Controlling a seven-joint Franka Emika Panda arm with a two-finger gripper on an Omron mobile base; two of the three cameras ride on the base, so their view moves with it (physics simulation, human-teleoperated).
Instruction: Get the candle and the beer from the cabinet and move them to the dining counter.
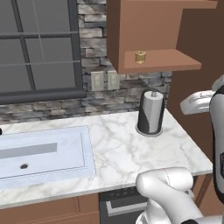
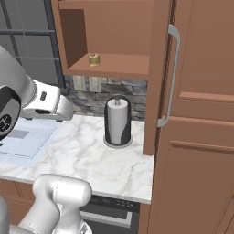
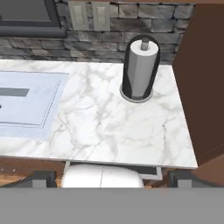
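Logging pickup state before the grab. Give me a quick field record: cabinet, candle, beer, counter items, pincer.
cabinet: wall cabinet open, door swung out edge-on
candle: candle upright on the cabinet's bottom shelf, near its front edge, untouched
beer: not spotted on the visible shelf
counter: marble counter with a sink at left; paper towel roll standing on it below the cabinet
pincer: pincer open, empty, above the counter's front edge

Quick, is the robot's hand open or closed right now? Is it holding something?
End effector: open, holding nothing; it hangs above the marble counter, well away from the candle on the cabinet shelf.
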